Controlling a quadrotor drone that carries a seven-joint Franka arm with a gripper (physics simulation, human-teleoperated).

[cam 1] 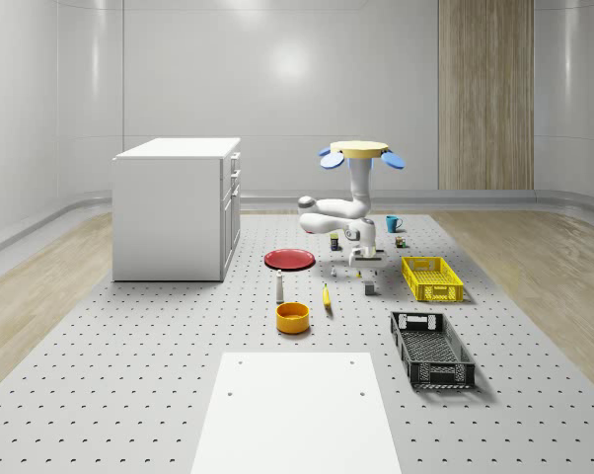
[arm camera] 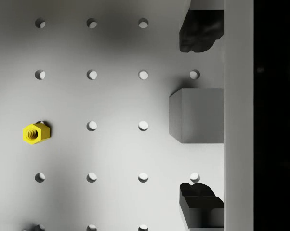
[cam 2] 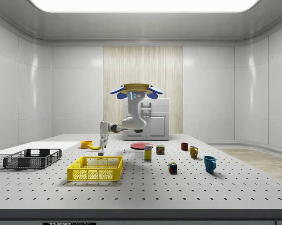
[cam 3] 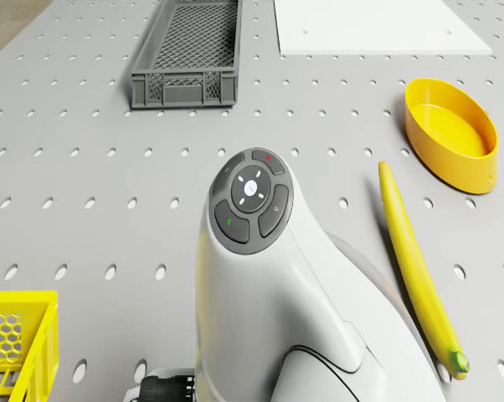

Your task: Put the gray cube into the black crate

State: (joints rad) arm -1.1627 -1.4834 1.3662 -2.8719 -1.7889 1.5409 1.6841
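The gray cube (arm camera: 195, 115) lies on the perforated table between my two fingers (arm camera: 200, 31), with a gap on each side. My gripper (arm camera: 200, 117) is open and points straight down at it. In the whole-scene view the gripper (cam 1: 369, 278) hangs just above the cube (cam 1: 372, 289), left of the yellow crate. The drone (cam 1: 361, 152) hovers high over this spot, with the arm folded down beneath it. The black crate (cam 1: 432, 348) stands nearer the front of the table and holds nothing; it also appears in the drone view (cam 3: 189, 54).
A yellow crate (cam 1: 431, 277) is right of the cube. A banana (cam 1: 327, 296), an orange bowl (cam 1: 292, 316) and a red plate (cam 1: 290, 259) lie to its left. A small yellow nut (arm camera: 35, 133) sits nearby. A white cabinet (cam 1: 177, 207) stands at back left, a white sheet (cam 1: 297, 410) in front.
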